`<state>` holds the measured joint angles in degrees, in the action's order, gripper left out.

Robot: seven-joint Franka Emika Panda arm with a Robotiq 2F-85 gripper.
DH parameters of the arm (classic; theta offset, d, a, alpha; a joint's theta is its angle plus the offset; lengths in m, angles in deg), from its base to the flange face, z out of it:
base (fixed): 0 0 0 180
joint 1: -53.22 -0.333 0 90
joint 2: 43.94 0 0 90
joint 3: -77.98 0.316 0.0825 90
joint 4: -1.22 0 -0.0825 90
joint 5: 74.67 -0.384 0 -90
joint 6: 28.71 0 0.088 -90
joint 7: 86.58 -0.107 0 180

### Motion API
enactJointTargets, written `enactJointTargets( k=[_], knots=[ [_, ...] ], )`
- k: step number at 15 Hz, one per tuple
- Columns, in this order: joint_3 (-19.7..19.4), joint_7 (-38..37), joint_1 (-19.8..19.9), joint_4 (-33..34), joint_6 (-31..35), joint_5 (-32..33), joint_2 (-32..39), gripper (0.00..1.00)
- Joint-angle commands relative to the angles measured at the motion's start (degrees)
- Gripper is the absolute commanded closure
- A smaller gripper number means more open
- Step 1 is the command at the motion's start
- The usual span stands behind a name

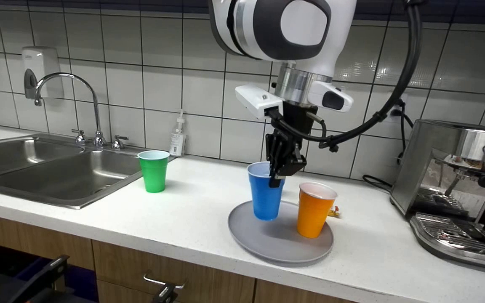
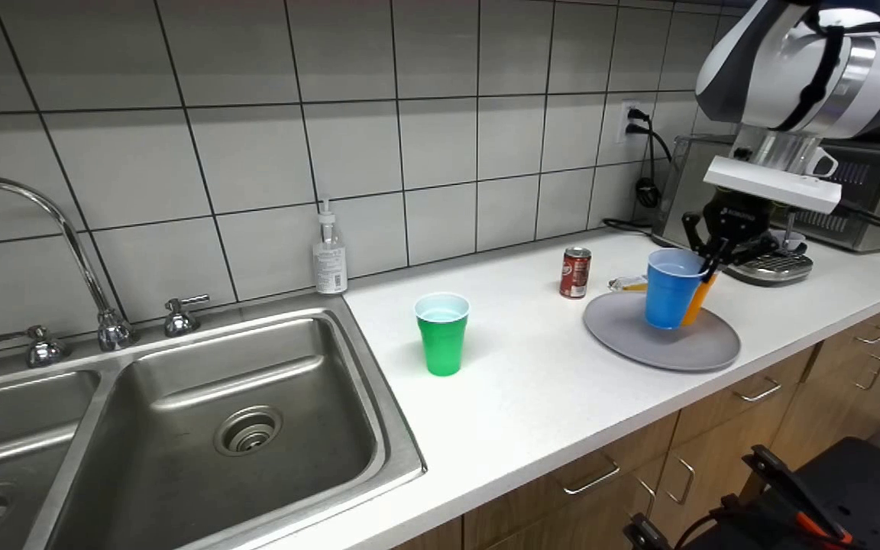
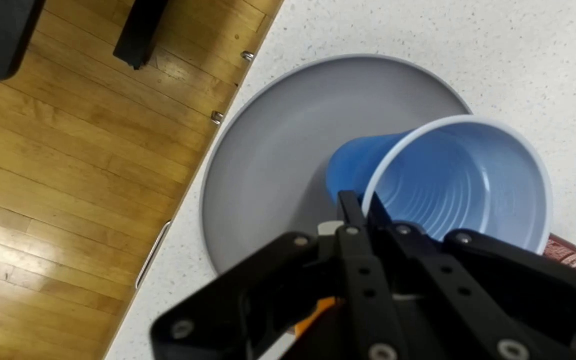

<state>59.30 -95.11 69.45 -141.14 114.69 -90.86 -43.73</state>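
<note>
My gripper [image 3: 362, 202] is shut on the rim of a blue cup [image 1: 264, 195], one finger inside and one outside the wall. The blue cup [image 2: 669, 294] stands nearly upright over a round grey plate [image 1: 259, 242]; whether its base touches the plate I cannot tell. Beside it, an orange cup [image 1: 314, 212] sits on the plate's right part in an exterior view. From another angle that orange cup [image 2: 700, 296] is mostly hidden behind the blue one. In the wrist view, the fingers cover all but a sliver of orange. A green cup [image 2: 442, 344] stands apart, nearer the sink.
A red can [image 2: 575, 273] and a small wrapped packet [image 2: 628, 283] lie behind the plate. The steel sink [image 1: 78, 206] and a pump bottle [image 1: 177, 139] are to the left, an espresso machine [image 1: 457, 189] to the right. The counter's front edge runs close to the plate.
</note>
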Motion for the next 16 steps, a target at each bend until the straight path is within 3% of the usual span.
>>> enactJointTargets(
  k=[1,16],
  knots=[
    [-0.1,-3.9,1.1,0.1,0.7,3.3,0.3,0.99],
    [-0.4,-5.9,1.3,0.0,2.1,1.9,4.1,0.99]
  ],
)
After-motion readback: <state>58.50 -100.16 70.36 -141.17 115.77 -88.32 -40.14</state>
